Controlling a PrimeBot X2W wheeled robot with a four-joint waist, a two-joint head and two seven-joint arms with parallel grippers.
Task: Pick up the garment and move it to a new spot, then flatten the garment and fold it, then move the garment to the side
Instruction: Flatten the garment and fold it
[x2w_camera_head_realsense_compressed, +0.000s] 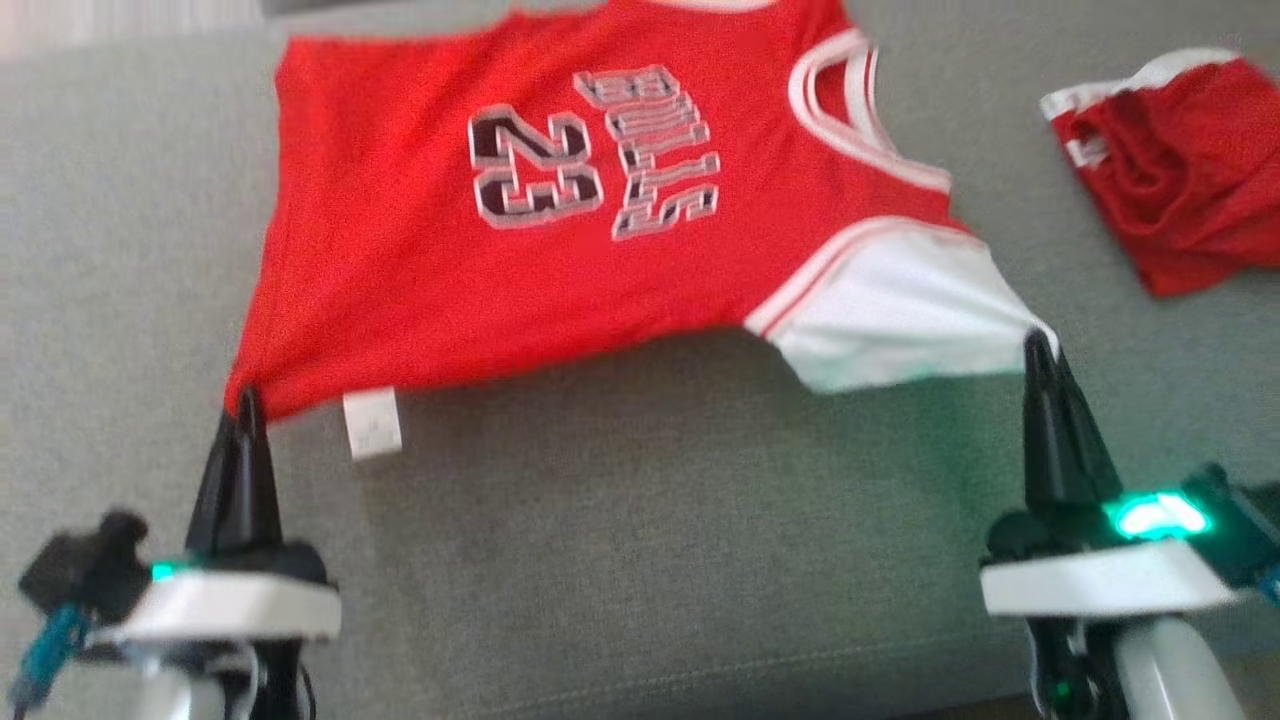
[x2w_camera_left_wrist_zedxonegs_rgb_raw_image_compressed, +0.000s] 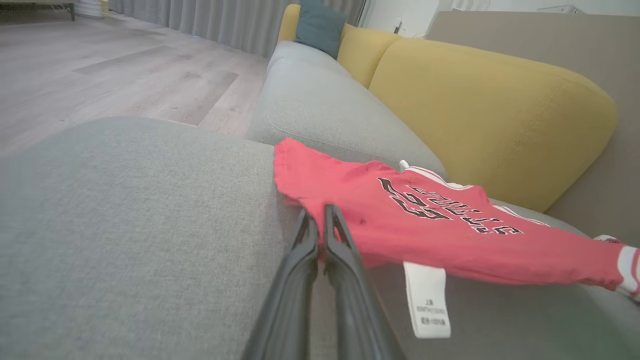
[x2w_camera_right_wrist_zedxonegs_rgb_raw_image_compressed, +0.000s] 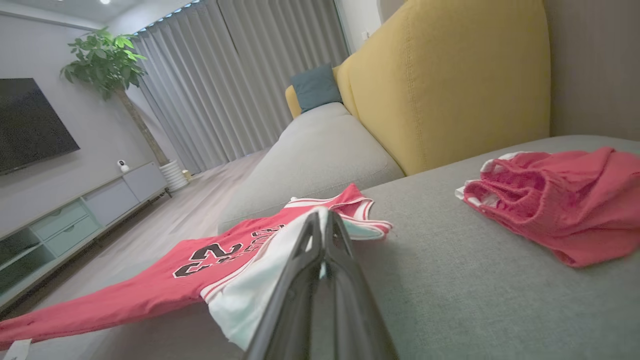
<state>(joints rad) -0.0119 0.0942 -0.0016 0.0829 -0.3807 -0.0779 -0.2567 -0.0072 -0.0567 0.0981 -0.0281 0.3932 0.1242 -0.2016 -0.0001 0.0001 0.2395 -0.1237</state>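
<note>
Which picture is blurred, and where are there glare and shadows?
Head view: blurred throughout, the jersey smeared, and a green light glares behind the right gripper, tinting the sofa. Left wrist view: sharp, with a soft shadow under the lifted jersey edge. Right wrist view: sharp on the shorts, soft on the gripper close up.

Left claw and right claw: glossy dark plastic fingers. The garment at their tips: smooth matt red and white cloth. Seat cushion beneath them: coarse grey woven fabric. Shorts, right of the right claw: open red mesh.
</note>
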